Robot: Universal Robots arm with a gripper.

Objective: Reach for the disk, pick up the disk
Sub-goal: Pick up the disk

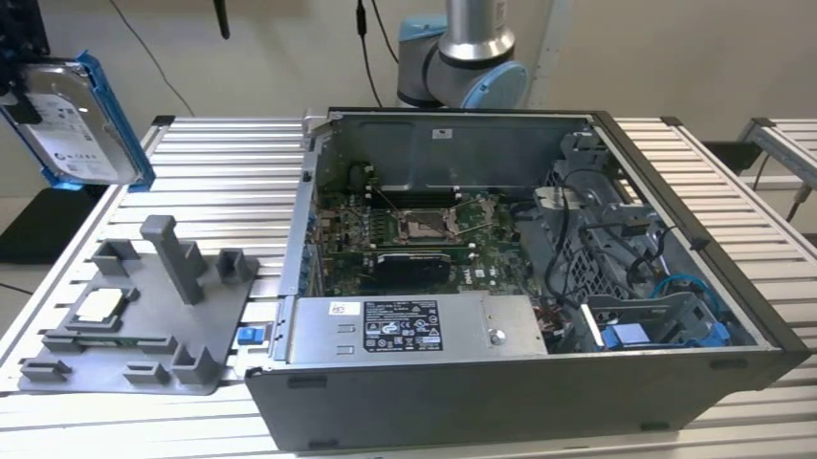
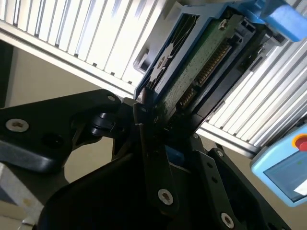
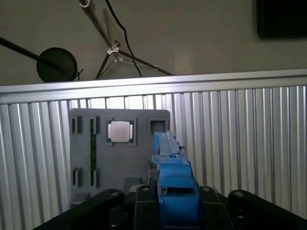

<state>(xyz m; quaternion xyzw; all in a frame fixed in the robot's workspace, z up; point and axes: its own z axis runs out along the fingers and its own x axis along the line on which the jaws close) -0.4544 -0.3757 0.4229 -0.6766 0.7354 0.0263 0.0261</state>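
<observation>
— Where is the disk (image 1: 73,122) found?
— It is clamped in the gripper (image 2: 165,122), whose black jaws are closed on its upper end. It is held on edge, long axis near upright, high at the exterior view's left, clear of the ribbed aluminium table (image 1: 217,163).
— Its make?
— Flat silver metal, white label, blue plastic bracket. A grey moulded tray (image 1: 128,325) is seen below, well apart.

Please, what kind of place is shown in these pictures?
Probably a robotics laboratory or test cell for computer assembly work: a robot arm stands behind a slatted metal table, an open computer case sits on it, and the gripper holds the disk in the air.
</observation>
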